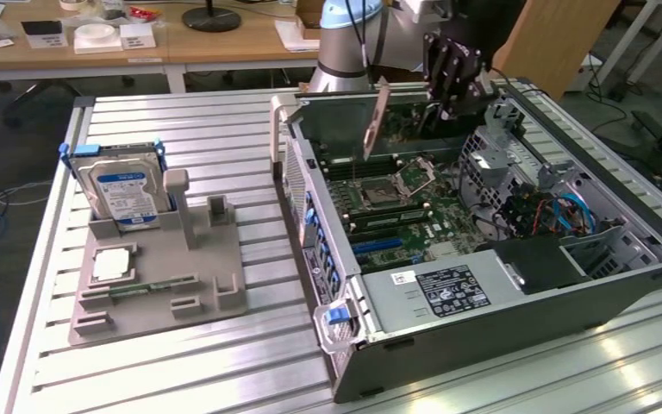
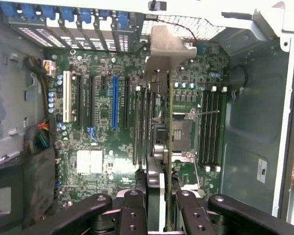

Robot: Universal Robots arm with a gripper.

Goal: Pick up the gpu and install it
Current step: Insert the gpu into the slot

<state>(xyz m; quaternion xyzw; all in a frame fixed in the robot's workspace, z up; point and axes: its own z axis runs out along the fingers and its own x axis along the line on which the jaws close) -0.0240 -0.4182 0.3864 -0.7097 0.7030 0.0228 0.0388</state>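
The gpu [image 1: 379,121] hangs edge-down over the far end of the open computer case [image 1: 607,302], its silver bracket toward the exterior view's left. My gripper [image 1: 437,99] is shut on its upper edge. In the wrist view the gpu [image 2: 169,127] runs edge-on away from my gripper [image 2: 165,196], and its grey bracket [image 2: 167,49] sits near the case's rear slot openings. The card hovers above the motherboard [image 2: 100,161], between the dark expansion slots and the processor socket [image 2: 183,134]. It is not seated in any slot. A blue slot [image 2: 114,100] lies a short way to one side.
A grey fixture [image 1: 165,293] on the slatted table at the exterior view's left holds an upright hard drive [image 1: 124,190] and a small green memory stick [image 1: 135,289]. Inside the case are a power supply [image 1: 452,289], cables [image 1: 550,216] and memory slots [image 2: 210,127].
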